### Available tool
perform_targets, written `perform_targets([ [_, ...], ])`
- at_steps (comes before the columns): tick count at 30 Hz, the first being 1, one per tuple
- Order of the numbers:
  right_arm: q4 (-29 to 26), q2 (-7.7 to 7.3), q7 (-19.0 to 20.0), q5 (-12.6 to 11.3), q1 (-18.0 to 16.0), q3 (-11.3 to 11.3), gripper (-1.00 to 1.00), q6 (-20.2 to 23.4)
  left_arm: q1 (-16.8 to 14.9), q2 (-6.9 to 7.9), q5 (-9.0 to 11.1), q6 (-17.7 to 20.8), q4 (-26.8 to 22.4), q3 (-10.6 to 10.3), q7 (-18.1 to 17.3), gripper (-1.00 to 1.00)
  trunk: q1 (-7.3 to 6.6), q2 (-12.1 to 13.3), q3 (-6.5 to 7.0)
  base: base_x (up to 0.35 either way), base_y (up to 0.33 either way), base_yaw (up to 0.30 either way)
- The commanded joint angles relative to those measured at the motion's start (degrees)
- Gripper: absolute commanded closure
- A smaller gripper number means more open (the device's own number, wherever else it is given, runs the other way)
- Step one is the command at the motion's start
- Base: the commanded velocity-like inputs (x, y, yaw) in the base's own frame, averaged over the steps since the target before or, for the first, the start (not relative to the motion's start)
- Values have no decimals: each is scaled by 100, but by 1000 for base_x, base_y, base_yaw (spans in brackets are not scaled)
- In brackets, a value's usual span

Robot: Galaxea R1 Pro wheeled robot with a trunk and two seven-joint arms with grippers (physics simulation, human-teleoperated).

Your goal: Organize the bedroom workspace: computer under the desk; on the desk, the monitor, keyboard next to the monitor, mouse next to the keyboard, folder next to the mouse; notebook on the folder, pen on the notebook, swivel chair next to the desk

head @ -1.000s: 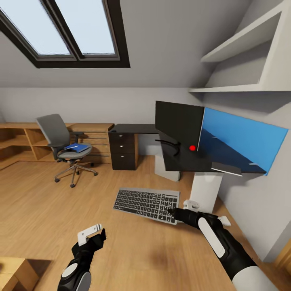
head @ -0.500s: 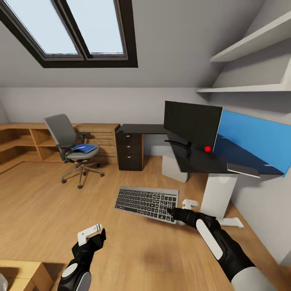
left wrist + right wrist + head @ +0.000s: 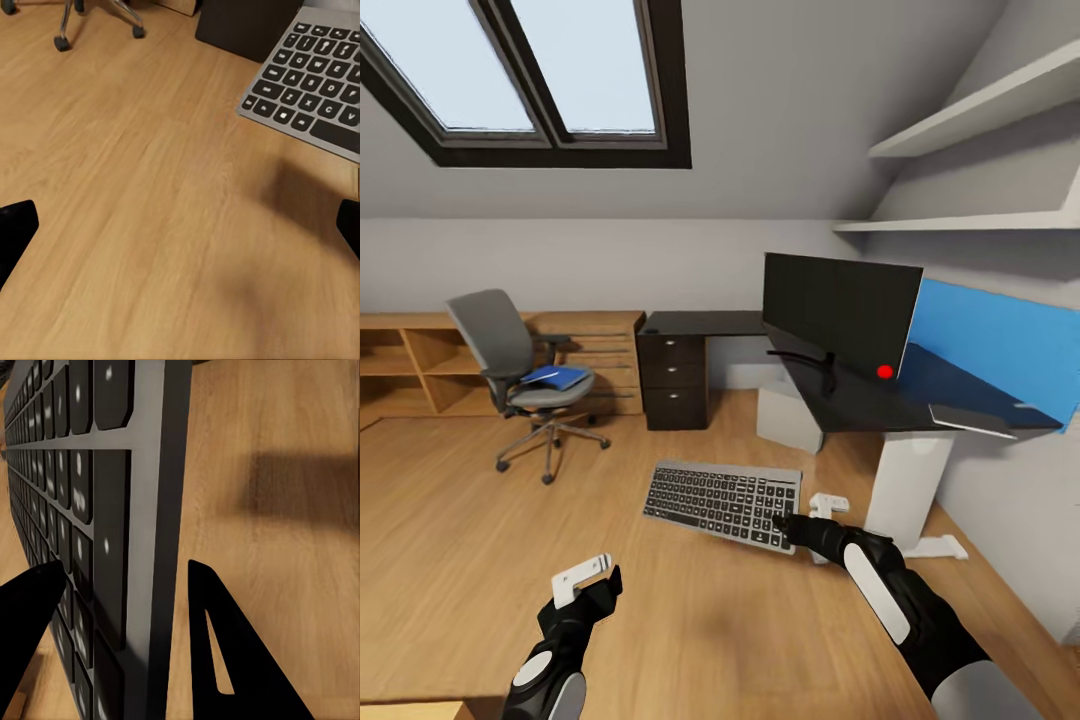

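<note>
1. Head view: the monitor [image 3: 840, 312] already stands on the black desk [image 3: 860, 400], and the computer [image 3: 790, 420] sits under it. The keyboard [image 3: 722, 502] is off the floor, held at its near corner by the right gripper [image 3: 788, 523], so it is not yet on the desk. The blue folder [image 3: 555, 377] lies on the seat of the swivel chair [image 3: 520, 375], well apart from the desk. A thin grey notebook [image 3: 980, 420] rests on the desk's near end. Most steps remain.
2. Left wrist view: the left gripper's dark fingers [image 3: 15, 232] stand wide apart over bare floor, holding nothing.
3. Right wrist view: the keyboard's [image 3: 90, 532] silver-grey frame edge sits clamped between both fingers [image 3: 225, 652]; black keys.
</note>
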Motion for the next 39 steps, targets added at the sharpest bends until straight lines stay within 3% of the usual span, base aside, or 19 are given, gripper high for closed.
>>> perform_targets([
  [1, -4, -3, -7, -8, -6, 15, 100, 21, -1, 2, 43, 15, -8, -6, 40, -100, 1, -3, -3, 157, 266, -264],
  [11, 51, -3, -15, -3, -5, 430, 100, -339, -2, 2, 46, 15, -95, -8, 169, -100, -43, 77, 38, 33, 52, -141],
  [16, 315, -10, -17, 24, -5, 528, 100, -944, -2, 2, 52, 15, -144, -14, 344, -100, -153, 278, 128, 1, 1, -7],
  [20, 472, -7, -20, 347, -6, 538, 100, -1386, -2, 16, 57, 12, -36, -6, 359, -100, -240, 438, 199, 0, 0, 0],
  [22, 612, -3, -38, 644, -7, 547, 100, -1724, -2, 106, 61, 13, 80, 0, 362, -100, -284, 518, 235, 0, 0, 0],
  [25, 1215, 68, -70, 808, -5, 550, 100, -2326, 0, 259, 85, 29, 227, -4, 363, -100, -350, 639, 289, 0, 0, 0],
  [27, 1411, 103, -99, 826, -5, 545, 100, -2597, -2, 279, 81, 33, 364, -5, 364, -100, -394, 719, 325, 0, 0, 0],
  [29, 1901, 133, -168, 823, 27, 541, 100, -3017, 0, 294, 66, 41, 824, -11, 356, -100, -438, 799, 361, 0, 0, 0],
  [31, 1996, 143, -180, 825, 214, 543, 100, -3247, 0, 321, 59, 28, 1139, -13, 346, -100, -482, 879, 397, 0, 0, 0],
  [32, 2236, 185, -258, 851, 527, 541, 100, -3627, -1, 341, 60, 6, 1579, -14, 326, -100, -504, 919, 415, 0, 0, 0],
  [36, 2783, 241, -298, 1034, 626, 546, 100, -4371, 1, 344, 62, -9, 1858, -14, 347, -100, -592, 1080, 487, 0, 0, 0],
  [39, 3452, 423, -305, 1215, 641, 542, 100, -4928, 0, 345, 67, -181, 2172, -11, 357, -100, -658, 1200, 541, 0, 0, 0],
])
